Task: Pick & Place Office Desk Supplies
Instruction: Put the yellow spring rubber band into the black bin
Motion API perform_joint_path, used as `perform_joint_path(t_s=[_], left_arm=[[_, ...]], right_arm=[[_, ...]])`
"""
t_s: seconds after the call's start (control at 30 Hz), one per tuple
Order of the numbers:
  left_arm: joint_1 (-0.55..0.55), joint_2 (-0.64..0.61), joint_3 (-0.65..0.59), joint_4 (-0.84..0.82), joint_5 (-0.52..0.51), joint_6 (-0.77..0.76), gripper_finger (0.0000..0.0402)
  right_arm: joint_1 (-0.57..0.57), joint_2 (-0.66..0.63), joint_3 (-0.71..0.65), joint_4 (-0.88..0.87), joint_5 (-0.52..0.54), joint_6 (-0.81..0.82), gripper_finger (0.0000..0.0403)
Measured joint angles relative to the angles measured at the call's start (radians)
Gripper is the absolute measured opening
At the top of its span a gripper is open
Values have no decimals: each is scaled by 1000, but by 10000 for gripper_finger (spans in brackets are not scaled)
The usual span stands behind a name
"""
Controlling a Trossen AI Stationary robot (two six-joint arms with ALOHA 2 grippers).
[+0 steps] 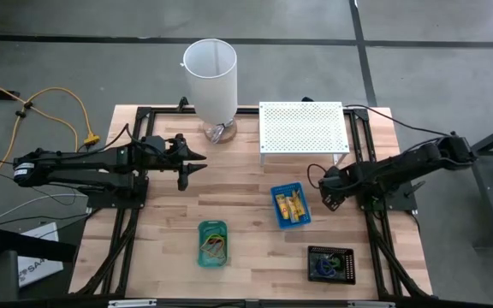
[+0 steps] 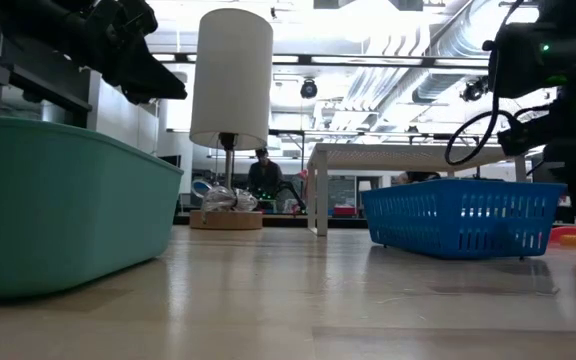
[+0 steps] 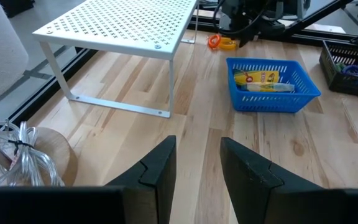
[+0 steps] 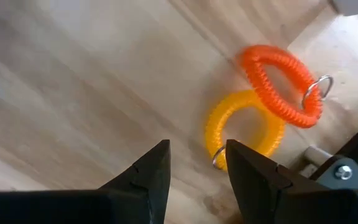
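Observation:
An orange coil loop (image 4: 281,84) and a yellow coil loop (image 4: 244,127), each with a small metal ring, lie on the wood, the orange one overlapping the yellow. My right gripper (image 4: 197,168) points down just over them, open, the yellow loop beside one fingertip. From the left wrist view the two loops (image 3: 219,42) lie behind the blue tray (image 3: 272,84), which holds yellow packets (image 3: 260,78). My left gripper (image 3: 197,165) hangs open above the table's left half (image 1: 193,167), holding nothing.
A green tray (image 1: 213,242) with rubber bands sits near the front, and a black tray (image 1: 330,263) with coil loops at the front right. A white perforated shelf (image 1: 302,128) and a tall white cylinder (image 1: 210,77) stand at the back. Bare wood lies between the trays.

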Motion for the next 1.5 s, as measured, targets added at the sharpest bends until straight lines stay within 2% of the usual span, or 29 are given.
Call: perform_joint_path(t_s=[0.6, 1.0, 1.5], left_arm=[[0, 0, 0, 0, 0, 0, 119], [0, 0, 0, 0, 0, 0, 119], [0, 0, 0, 0, 0, 0, 119]], right_arm=[[-115, 14, 0, 2, -27, -10, 142], [-116, 132, 0, 68, -29, -10, 142], [-116, 147, 3, 83, -57, 2, 142]])
